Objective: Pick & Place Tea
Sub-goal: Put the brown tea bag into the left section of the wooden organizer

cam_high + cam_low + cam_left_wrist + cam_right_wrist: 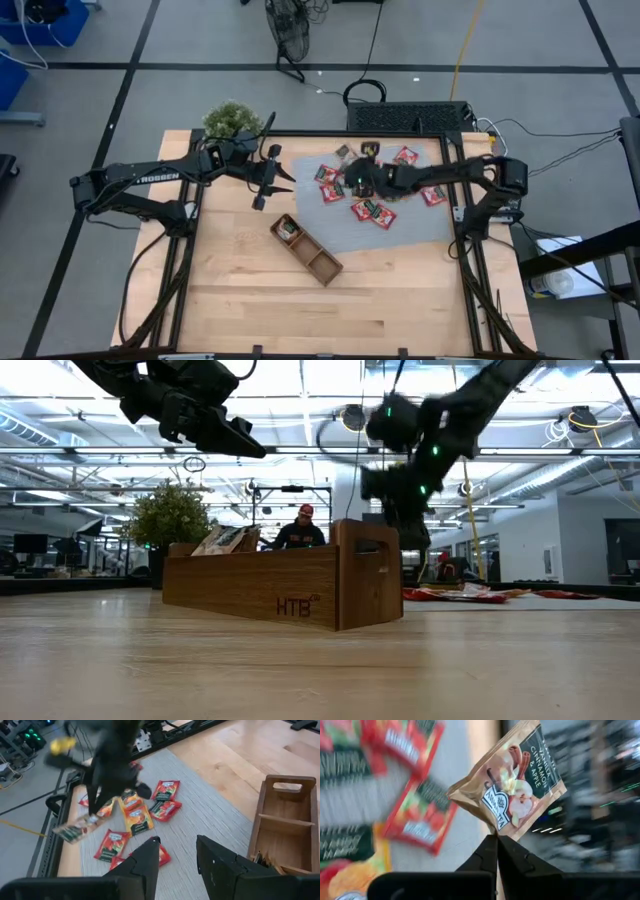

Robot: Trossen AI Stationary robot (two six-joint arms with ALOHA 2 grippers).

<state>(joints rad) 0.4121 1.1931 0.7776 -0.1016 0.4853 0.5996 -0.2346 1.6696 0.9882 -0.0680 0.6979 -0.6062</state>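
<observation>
The right gripper (496,840) is pinching one tea packet (512,785) at its lower edge, with its fingers pressed together on the foil. In the high view this arm is reaching over the grey mat (420,225) in the upper right part of the frame, where the other tea packets (372,211) are lying loose, some touching each other.

The held packet is looking thin and very light. It is hanging tilted and a little creased near the grip, so I think it is bending easily and can turn or slip between the fingers. A hold on a flat edge, well inside the seam, seems safest.

The left gripper (175,857) is hovering with its fingers apart and empty, left of the mat. The wooden tray (306,250) is standing on the bench (400,300), near the middle of the frame.
</observation>
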